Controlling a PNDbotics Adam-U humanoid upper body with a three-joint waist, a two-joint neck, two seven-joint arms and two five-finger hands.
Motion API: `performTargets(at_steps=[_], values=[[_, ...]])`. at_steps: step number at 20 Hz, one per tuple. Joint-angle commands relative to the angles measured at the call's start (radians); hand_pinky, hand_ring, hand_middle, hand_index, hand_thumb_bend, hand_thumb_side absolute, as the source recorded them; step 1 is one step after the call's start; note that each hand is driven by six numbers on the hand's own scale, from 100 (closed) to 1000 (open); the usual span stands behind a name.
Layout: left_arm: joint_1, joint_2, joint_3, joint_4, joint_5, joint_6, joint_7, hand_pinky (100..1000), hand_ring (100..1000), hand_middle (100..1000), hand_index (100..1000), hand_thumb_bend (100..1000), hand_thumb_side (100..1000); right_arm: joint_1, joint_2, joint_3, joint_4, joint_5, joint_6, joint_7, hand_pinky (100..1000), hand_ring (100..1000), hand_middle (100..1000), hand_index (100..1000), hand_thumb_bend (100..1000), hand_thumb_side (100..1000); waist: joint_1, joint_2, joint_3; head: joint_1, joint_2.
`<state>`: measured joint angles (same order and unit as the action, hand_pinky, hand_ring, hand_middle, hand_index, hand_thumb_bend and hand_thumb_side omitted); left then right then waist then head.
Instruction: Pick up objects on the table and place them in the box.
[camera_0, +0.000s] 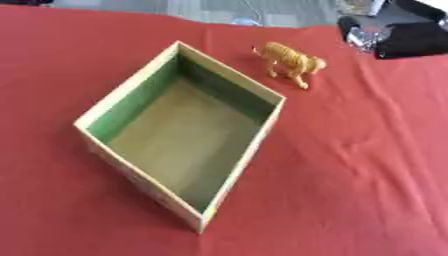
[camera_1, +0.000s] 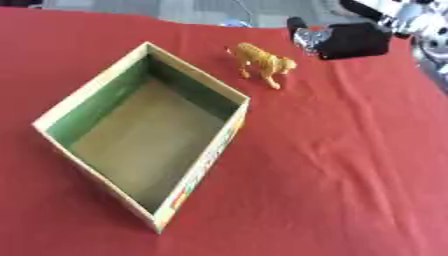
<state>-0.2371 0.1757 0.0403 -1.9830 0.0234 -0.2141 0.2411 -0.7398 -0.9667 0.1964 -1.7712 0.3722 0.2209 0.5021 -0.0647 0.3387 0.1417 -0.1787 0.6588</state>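
Right eye view: small orange-yellow plastic toy tiger (camera_1: 262, 64), probably light and rigid; pinch its body. Right hand (camera_1: 350, 39) open and empty.

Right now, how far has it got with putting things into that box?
Nothing looks done yet: the box is empty, only its bare floor showing. The one thing left on the red cloth is a yellow toy animal, standing just beyond the box's right corner. The right hand is in at the upper right, near the toy but apart from it. The toy remains to be picked up and put inside.
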Motion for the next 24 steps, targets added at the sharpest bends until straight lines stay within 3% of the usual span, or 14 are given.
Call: performTargets(at_steps=[1,7,12,18,24], values=[[-0.002,0.018,-0.005,-0.017,0.008,0.000,-0.006,506,500,551,683,100,763,-0.064,0.018,0.022,0.081,0.037,-0.017,0.058,987,923,920,1000,155,713,0.010,-0.025,-0.002,-0.001,0.020],[-0.003,0.016,-0.010,-0.017,0.014,-0.003,-0.013,505,500,551,683,100,760,-0.191,0.109,0.083,0.261,0.147,-0.077,0.142,994,939,944,1000,201,671,0.026,-0.028,0.003,0.013,0.013],[-0.003,0.014,-0.012,-0.017,0.016,-0.003,-0.017,505,500,551,683,100,754,-0.252,0.175,0.109,0.387,0.214,-0.129,0.187,997,946,951,1000,220,639,0.033,-0.027,0.011,0.018,-0.004],[-0.002,0.012,-0.014,-0.017,0.015,0.001,-0.020,505,500,552,682,100,754,-0.287,0.223,0.103,0.493,0.237,-0.165,0.218,1000,950,954,1000,256,670,0.033,-0.027,0.012,0.029,-0.029],[-0.003,0.013,-0.015,-0.017,0.013,0.006,-0.023,504,500,552,682,100,748,-0.302,0.236,0.083,0.545,0.252,-0.167,0.219,1000,953,960,1000,285,678,0.029,-0.027,0.008,0.047,-0.049]])
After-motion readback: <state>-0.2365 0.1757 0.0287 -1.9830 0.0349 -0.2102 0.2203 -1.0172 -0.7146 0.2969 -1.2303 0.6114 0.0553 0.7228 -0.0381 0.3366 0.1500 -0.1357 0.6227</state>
